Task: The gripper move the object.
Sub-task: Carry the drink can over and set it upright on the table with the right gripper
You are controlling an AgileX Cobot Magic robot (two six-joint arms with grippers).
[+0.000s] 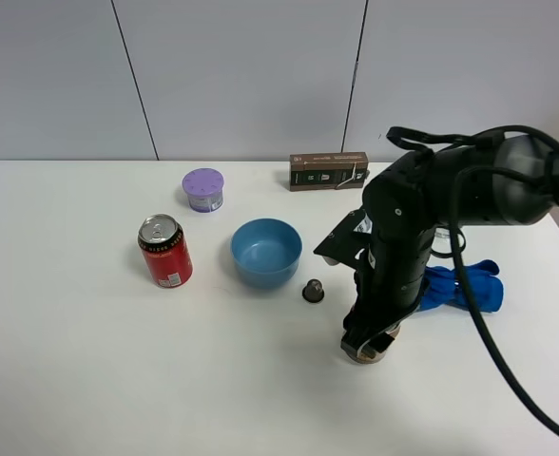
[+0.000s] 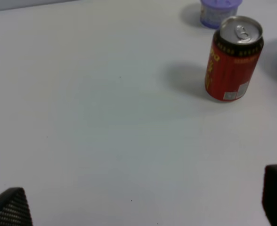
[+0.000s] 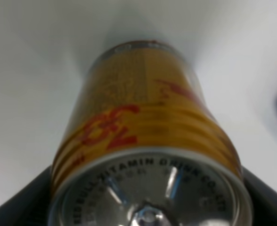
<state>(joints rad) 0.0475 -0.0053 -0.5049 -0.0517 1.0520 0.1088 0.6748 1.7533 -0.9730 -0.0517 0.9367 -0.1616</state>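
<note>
Squarely between right tool [image 1: 367, 348] jaws: gold can [image 3: 143, 117], clamped.

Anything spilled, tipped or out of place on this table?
Nothing stands out. The red can and blue bowl stand upright, no spill shows, and the right gripper is closed around the gold can.

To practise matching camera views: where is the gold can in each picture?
Exterior high: gold can low right of centre, mostly hidden under the right gripper.
Left wrist: not in it.
Right wrist: fills the picture, between the jaws.
Shared: white table in all; red can in exterior high and left wrist.
</note>
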